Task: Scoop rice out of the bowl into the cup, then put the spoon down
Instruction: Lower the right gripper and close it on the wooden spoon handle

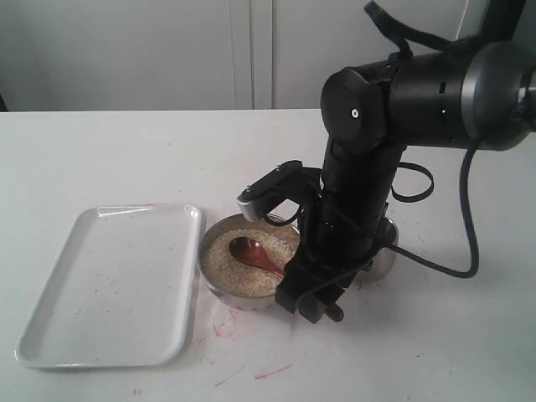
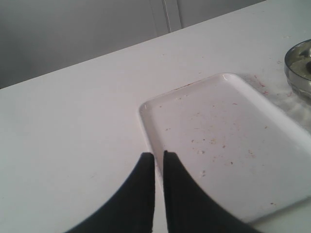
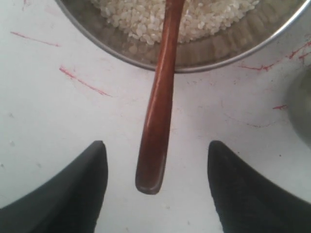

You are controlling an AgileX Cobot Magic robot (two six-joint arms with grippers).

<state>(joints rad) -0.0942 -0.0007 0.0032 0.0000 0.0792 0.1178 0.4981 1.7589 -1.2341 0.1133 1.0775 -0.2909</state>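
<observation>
risk first: the spoon (image 3: 156, 121) has a glossy, slender handle, and the right pincer (image 3: 156, 143) brackets only its very end. a close this near the tip could let the wood slide out, or pivot so the oval head levers up and flicks rice (image 3: 209, 19) over the rim of the bowl (image 3: 194, 63). an off-centre squeeze might also shove the handle sideways across the surface instead of catching it. the cup (image 1: 385, 255) stands just beside the bowl at its 3 o'clock, half hidden behind the arm, so a careless lift could probably knock it

the right pincer is spread wide, released, 1 finger on each side of the handle with clear surface showing between wood and finger; it holds nothing and touches nothing. in the exterior view the spoon head lies on the rice near the bowl's centre, handle leaving over the rim toward 4 o'clock

the left pincer (image 2: 159, 154) is clenched to a thin slit, empty, hanging near the white tray (image 2: 228, 145) at the bowl's 9 o'clock
</observation>
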